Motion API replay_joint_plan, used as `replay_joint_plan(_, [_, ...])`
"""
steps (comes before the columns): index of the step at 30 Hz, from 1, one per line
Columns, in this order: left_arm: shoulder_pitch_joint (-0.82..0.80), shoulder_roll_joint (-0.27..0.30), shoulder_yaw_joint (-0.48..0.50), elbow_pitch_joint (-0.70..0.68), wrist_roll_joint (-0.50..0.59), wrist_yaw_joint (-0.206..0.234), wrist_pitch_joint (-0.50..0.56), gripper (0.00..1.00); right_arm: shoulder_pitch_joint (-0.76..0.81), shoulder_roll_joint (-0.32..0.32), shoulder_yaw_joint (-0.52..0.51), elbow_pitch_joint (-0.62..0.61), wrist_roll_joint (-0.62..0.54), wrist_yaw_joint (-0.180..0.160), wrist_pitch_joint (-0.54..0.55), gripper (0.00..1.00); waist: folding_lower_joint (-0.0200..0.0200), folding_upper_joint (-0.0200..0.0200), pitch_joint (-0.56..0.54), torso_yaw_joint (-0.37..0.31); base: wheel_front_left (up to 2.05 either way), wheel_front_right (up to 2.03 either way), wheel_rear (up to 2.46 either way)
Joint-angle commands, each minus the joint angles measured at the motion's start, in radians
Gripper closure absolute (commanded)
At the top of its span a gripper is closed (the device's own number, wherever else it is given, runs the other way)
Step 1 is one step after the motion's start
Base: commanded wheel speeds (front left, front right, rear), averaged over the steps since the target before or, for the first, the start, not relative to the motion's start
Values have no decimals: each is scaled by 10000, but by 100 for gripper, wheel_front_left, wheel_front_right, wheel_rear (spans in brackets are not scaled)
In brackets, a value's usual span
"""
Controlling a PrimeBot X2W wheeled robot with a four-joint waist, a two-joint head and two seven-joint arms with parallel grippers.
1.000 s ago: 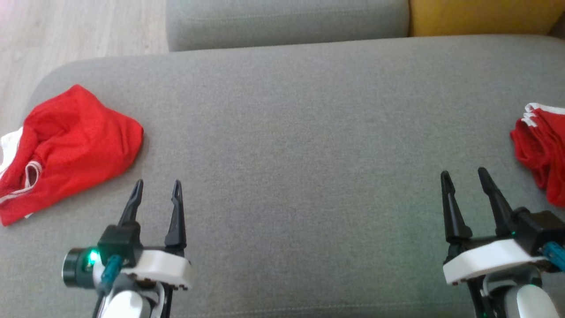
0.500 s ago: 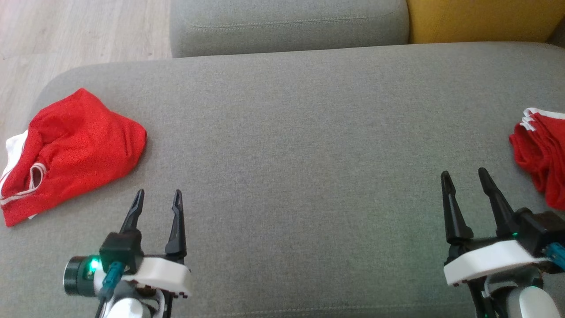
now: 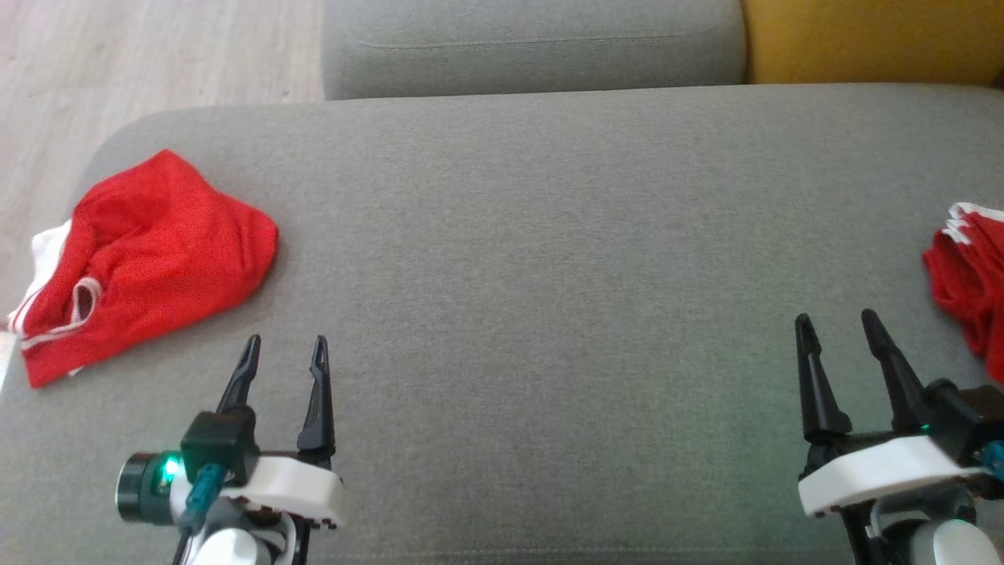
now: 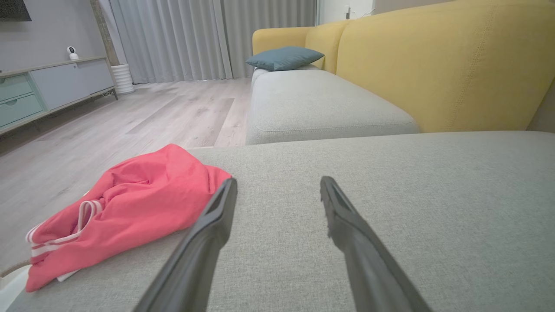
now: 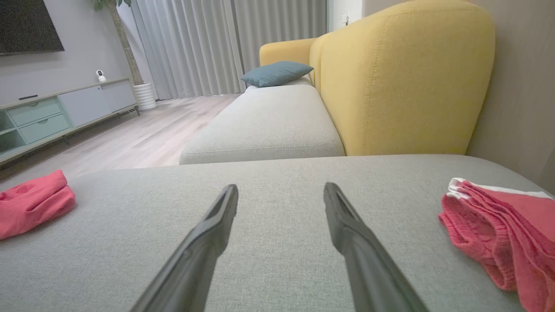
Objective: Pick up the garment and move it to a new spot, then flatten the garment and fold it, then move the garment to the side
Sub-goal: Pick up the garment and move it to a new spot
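A crumpled red garment [image 3: 157, 251] with white trim lies at the left end of the grey sofa seat [image 3: 549, 235], close to its rounded edge. My left gripper [image 3: 286, 341] hovers open just right of and nearer than it, nothing between its fingers; the left wrist view has the garment [image 4: 143, 203] left of the open left gripper [image 4: 278, 180]. My right gripper [image 3: 835, 316] stands open and empty over the seat's right part. In the right wrist view the right gripper [image 5: 281, 186] points across bare cushion, the garment [image 5: 30, 201] far left.
A folded red pile [image 3: 969, 290] with white edging rests at the seat's right end, just right of my right gripper, also the pile [image 5: 498, 229]. Beyond lie another grey cushion [image 3: 533, 39], a yellow backrest [image 3: 863, 39] and wooden floor [image 3: 118, 63] to the left.
The head camera has shifted a little, so the whole picture sits further right. Both grippers stay open and empty. Neither red piece has changed shape.
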State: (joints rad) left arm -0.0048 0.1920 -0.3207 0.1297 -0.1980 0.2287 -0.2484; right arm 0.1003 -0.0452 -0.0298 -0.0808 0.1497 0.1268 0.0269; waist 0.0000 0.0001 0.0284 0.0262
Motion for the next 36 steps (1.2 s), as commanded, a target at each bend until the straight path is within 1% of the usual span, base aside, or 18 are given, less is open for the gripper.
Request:
replay_joint_plan(1, [-541, 219, 275, -379, -61, -16, -79, 0, -238, -51, 202, -443, 0, 39, -24, 0, 0, -1, 6, 131, 0, 0, 0])
replay_joint_plan(7, [-886, 161, 210, -353, -56, -119, -105, 0, -294, -51, 268, -746, -68, 39, 89, 0, 0, -1, 153, 1097, 0, 0, 0])
replay_joint_plan(16, [-1348, -21, 345, -244, 7, -185, -129, 0, -458, -51, 582, -1128, -164, 39, 393, 0, 0, -1, 359, 2762, 0, 0, 0])
replay_joint_plan(21, [-1381, -86, 564, -326, 106, -245, -131, 0, -563, -51, 741, -1261, -231, 39, 518, 0, 0, -1, 410, 3424, 0, 0, 0])
replay_joint_plan(25, [-1361, -111, 735, -350, 207, -350, -132, 0, -605, -51, 825, -1329, -265, 39, 586, 0, 0, -1, 450, 3776, 0, 0, 0])
replay_joint_plan(28, [-1347, -157, 880, -361, 276, -411, -132, 0, -641, -51, 868, -1381, -298, 39, 633, 0, 0, -1, 514, 3917, 0, 0, 0])
replay_joint_plan(32, [-1370, -234, 1123, -388, 349, -465, -132, 0, -791, -51, 970, -1465, -419, 39, 742, 0, 0, -1, 719, 3937, 0, 0, 0])
replay_joint_plan(36, [-1574, -331, 1439, -399, 390, -517, -133, 0, -1058, -51, 1087, -1634, -521, 39, 889, 0, 0, -1, 1154, 3807, 0, 0, 0])
